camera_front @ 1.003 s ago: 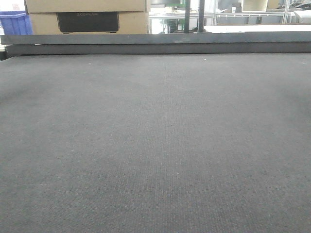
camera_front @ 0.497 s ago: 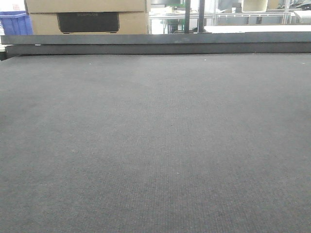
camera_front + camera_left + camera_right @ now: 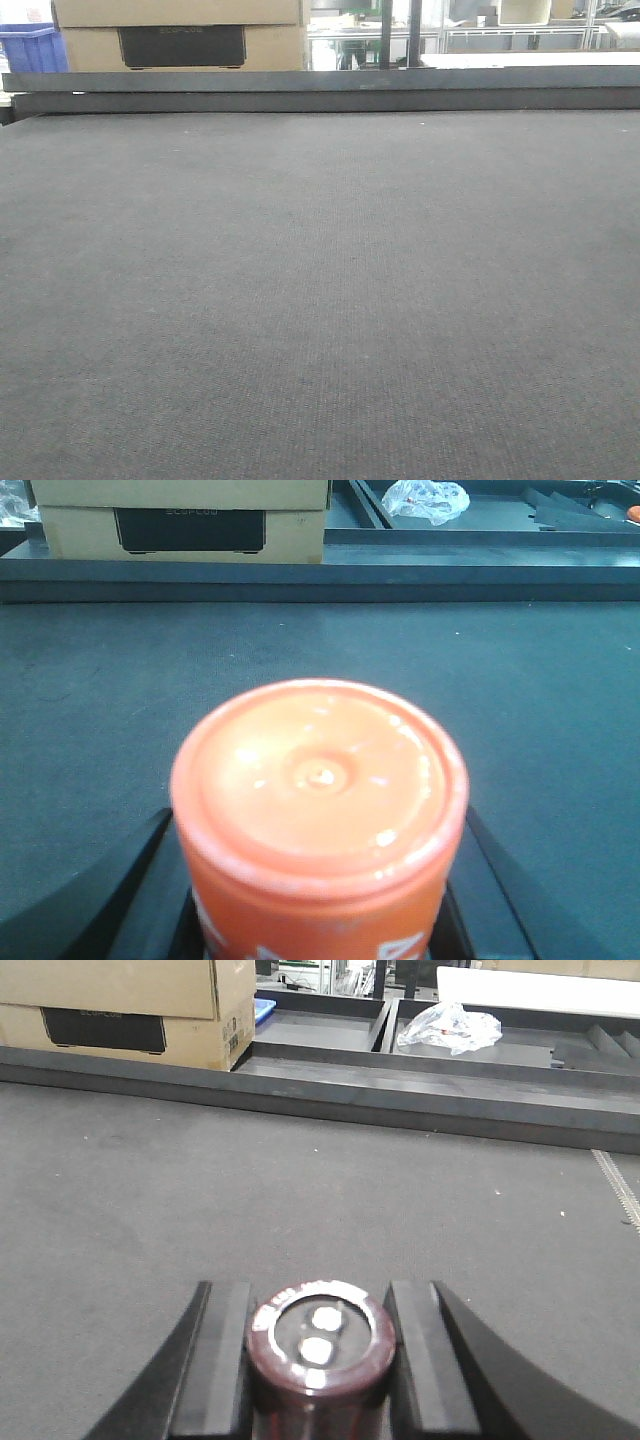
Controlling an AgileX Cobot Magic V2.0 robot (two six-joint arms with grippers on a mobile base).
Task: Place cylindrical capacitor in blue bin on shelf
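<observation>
A broad table (image 3: 320, 300) covered in dark grey, finely woven felt fills nearly everything, flat and bare up to a raised dark rail (image 3: 320, 90) along its far edge. Behind the rail sits a matt brown cardboard box (image 3: 180, 30) with a black panel on its face. Just left of the box is the corner of a glossy blue plastic bin (image 3: 30, 48). I cannot pick out the steel shelf with any certainty. The left pincer (image 3: 318, 925) is clamped on a fat orange cylinder (image 3: 318, 780), smooth and shiny, with a rimmed round end. The right pincer (image 3: 320, 1385) grips the capacitor (image 3: 320, 1335), a small dark maroon can pressed between the two black fingers (image 3: 225, 1360). Its silvery end, which carries two pale terminals, is turned toward the wrist camera. Its long axis therefore seems to run along the fingers rather than across them. From that pincer the bin lies well ahead and off to the left, beyond the rail. The left arm is probably on the nearer side, but the right one carries the part.
</observation>
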